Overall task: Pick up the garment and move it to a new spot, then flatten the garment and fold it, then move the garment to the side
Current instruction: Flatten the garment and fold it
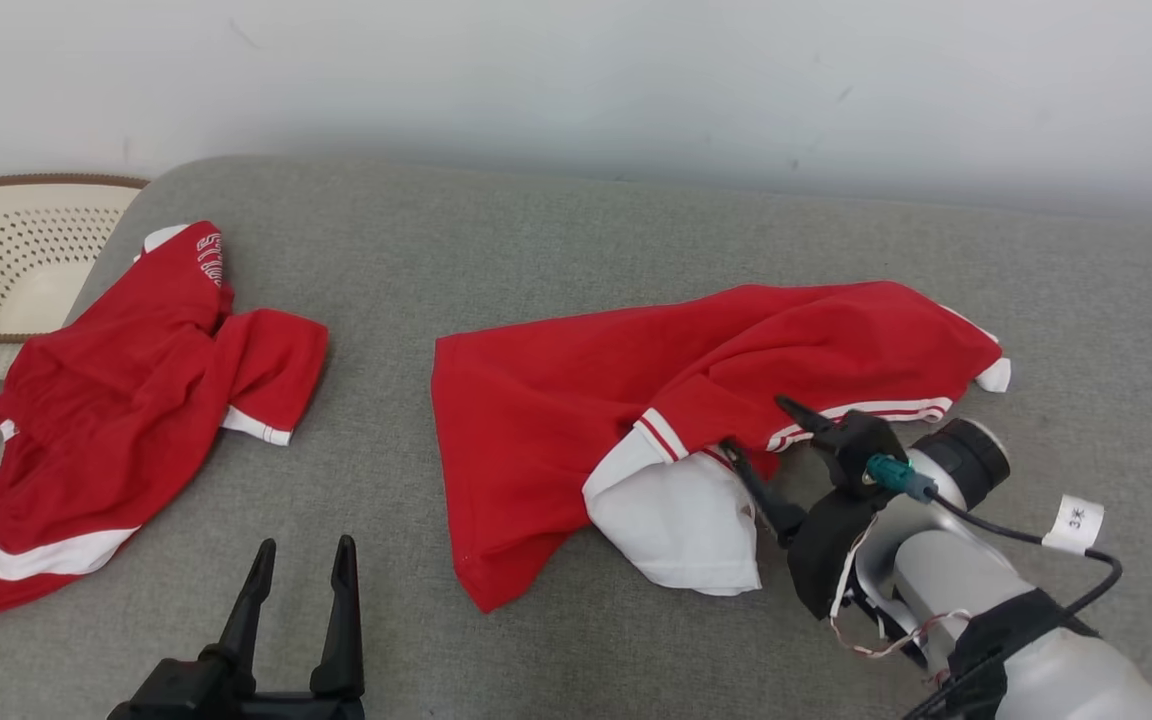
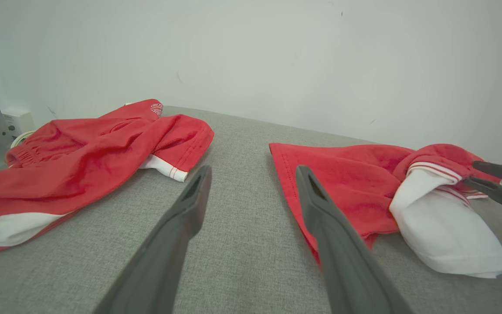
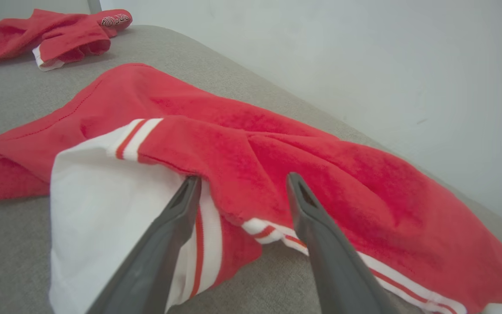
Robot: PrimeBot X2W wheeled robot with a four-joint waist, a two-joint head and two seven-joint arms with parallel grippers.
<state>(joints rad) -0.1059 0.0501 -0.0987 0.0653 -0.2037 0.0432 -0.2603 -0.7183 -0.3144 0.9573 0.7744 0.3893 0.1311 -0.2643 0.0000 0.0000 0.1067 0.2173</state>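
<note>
A red garment [image 1: 556, 400] with white striped trim and a white sleeve lies crumpled across the middle-right of the grey cushion [image 1: 536, 250]. My right gripper [image 1: 756, 425] is open at its near edge, fingers straddling a fold of the striped hem. In the right wrist view the right gripper [image 3: 243, 179] has red cloth [image 3: 277, 144] between its spread fingers, and the jaws are not closed on it. My left gripper [image 1: 303, 550] stands open at the front, left of the garment, over bare cushion. The left wrist view shows the left gripper [image 2: 252, 172] beside the garment's left hem [image 2: 342, 174].
A second red and white garment [image 1: 126, 420] lies bunched at the cushion's left end, also seen from both wrists [image 2: 81, 152] [image 3: 59, 30]. A cream perforated basket [image 1: 6, 270] sits beyond the left edge. A pale wall runs behind the cushion.
</note>
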